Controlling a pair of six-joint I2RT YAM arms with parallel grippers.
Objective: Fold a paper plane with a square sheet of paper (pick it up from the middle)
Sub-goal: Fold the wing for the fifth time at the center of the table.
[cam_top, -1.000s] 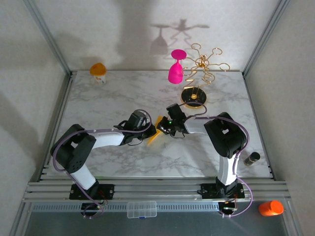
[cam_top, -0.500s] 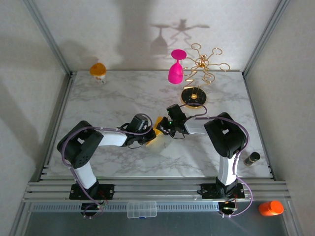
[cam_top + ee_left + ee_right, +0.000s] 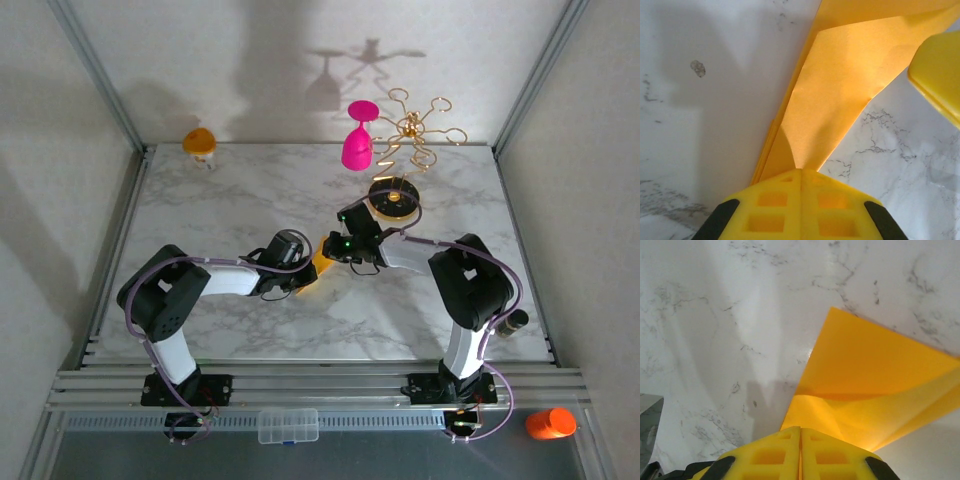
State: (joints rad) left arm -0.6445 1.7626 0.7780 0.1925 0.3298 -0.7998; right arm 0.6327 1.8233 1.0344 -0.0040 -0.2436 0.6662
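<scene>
The yellow-orange sheet of paper (image 3: 320,259), folded over with layered edges, hangs between my two grippers at the table's middle. My left gripper (image 3: 303,270) is shut on its near-left end; in the left wrist view the jaws (image 3: 801,171) meet on the paper (image 3: 850,80), which fans out ahead. A yellow finger (image 3: 940,75) of the right gripper shows at that view's upper right. My right gripper (image 3: 336,246) is shut on the far-right end; its jaws (image 3: 800,430) pinch a curled fold of the paper (image 3: 875,375) above the marble.
The gold rack on its round black base (image 3: 393,197) stands just behind the right gripper, with a pink goblet (image 3: 358,140) hung on it. An orange-topped white cup (image 3: 199,143) sits at the back left. A small dark bottle (image 3: 512,322) stands by the right edge.
The left arm still holds the paper's near end. The right gripper has shifted slightly toward the rack, and the paper now spreads between the two grippers.
</scene>
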